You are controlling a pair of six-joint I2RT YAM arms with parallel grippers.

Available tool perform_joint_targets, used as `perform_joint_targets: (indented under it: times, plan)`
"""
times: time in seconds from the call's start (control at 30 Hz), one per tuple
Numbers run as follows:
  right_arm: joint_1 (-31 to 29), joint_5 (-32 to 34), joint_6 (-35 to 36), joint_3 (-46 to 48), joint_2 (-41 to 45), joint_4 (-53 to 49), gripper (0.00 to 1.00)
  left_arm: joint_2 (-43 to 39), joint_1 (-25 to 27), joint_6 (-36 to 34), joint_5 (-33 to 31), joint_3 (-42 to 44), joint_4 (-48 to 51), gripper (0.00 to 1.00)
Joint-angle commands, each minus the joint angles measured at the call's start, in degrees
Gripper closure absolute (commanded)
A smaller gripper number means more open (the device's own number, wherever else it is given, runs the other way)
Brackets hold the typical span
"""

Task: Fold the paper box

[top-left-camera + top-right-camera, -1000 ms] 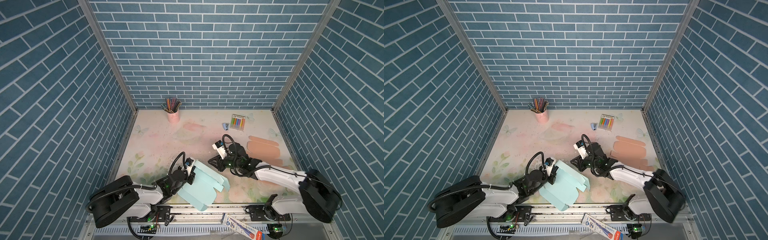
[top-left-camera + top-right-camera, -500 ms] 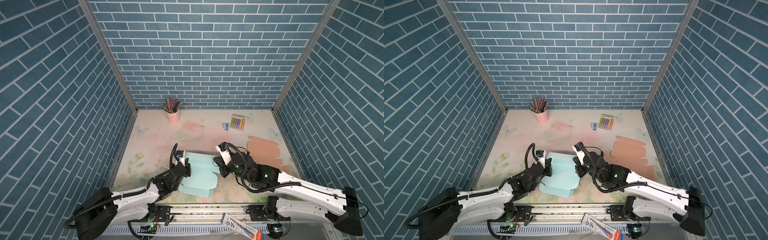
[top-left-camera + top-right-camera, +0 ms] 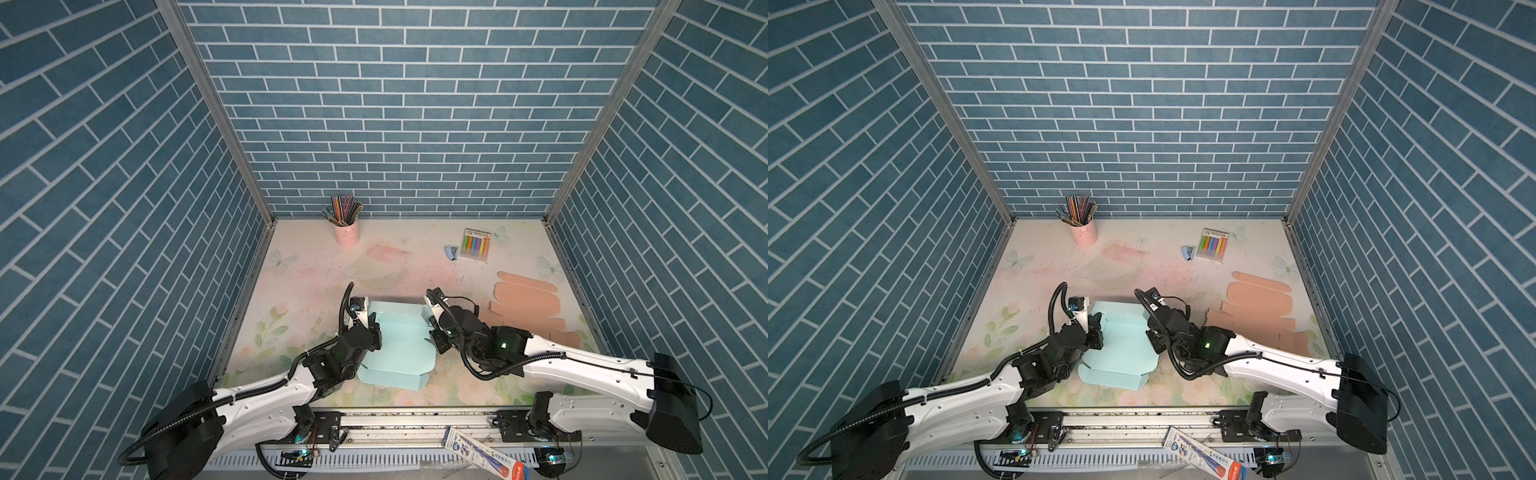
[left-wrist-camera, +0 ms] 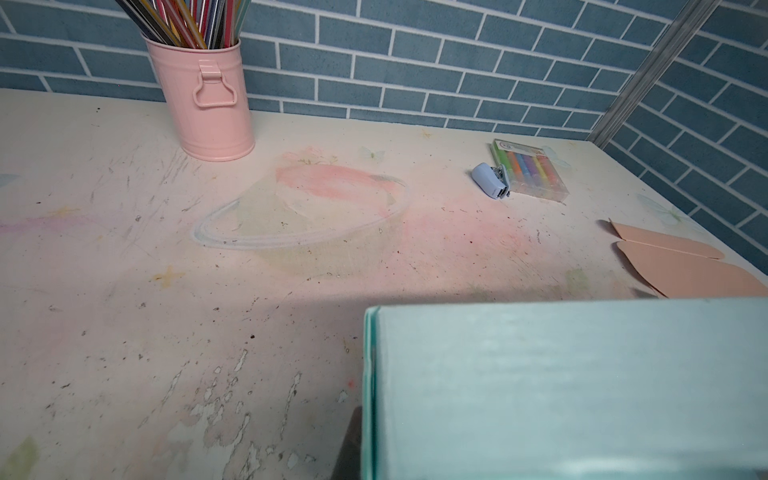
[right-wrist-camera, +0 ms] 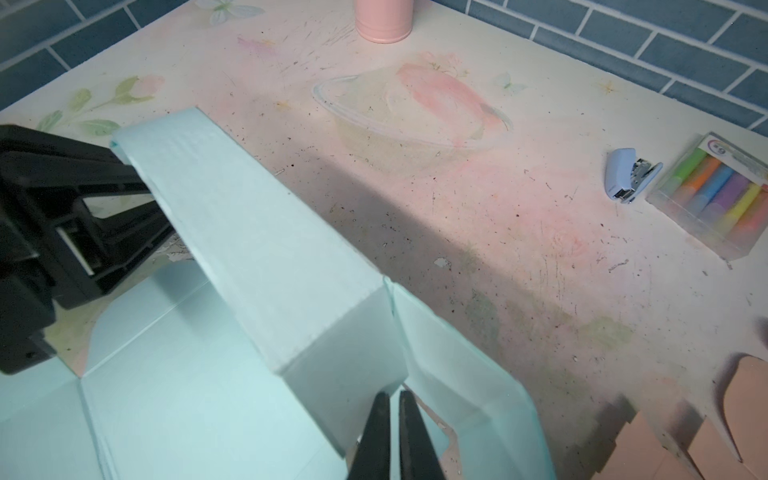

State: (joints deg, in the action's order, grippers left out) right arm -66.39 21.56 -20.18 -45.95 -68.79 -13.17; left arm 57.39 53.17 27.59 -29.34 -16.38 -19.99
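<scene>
- Right gripper (image 5: 392, 401) has its fingers pressed almost together at the end of the paper box (image 5: 249, 232)'s raised wall nearest it; I can't tell whether paper is caught between them.
- Left gripper (image 3: 372, 329) is clamped on the opposite end of that same wall, so the box sits between my two grippers.
- Beyond the fingertips I have bare table (image 3: 311, 282), with the pencil cup (image 3: 347, 235), stapler (image 3: 452, 252) and marker pack (image 3: 476, 245) well apart from both grippers.
- Flat peach cardboard sheets (image 3: 528, 299) lie just outside the right gripper, close beside its arm.
- I see a pale blue box with one long wall standing upright; its floor panel and the flaps toward the arm bases lie flat.
</scene>
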Motion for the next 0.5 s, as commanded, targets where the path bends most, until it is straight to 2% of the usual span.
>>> perform_joint_targets:
  times: [0.0, 0.07, 0.17, 0.3, 0.47]
  plan:
    - [-0.32, -2.13, 2.37, -2.08, -2.27, 4.86, 0.90, -0.95, -0.31, 1.19, 0.16, -0.56, 0.26, 1.00]
    - [-0.32, -3.55, 3.36, -3.07, -2.80, 5.44, 0.90, -1.93, -0.34, 1.23, 0.73, -0.71, 0.55, 1.00]
    - [-0.41, -5.52, 5.04, -0.40, 1.06, 9.87, 0.89, -4.97, -1.82, 2.03, 4.02, 0.04, 0.51, 1.00]
    - [-0.41, -8.68, 7.74, 7.52, 13.10, 17.26, 0.87, -10.50, -8.24, 4.01, 12.61, 1.96, 0.90, 1.00]
    - [-0.41, -10.35, 10.73, 18.86, 30.66, 27.10, 0.87, -15.41, -13.62, 4.44, 18.76, 0.92, 4.90, 1.00]
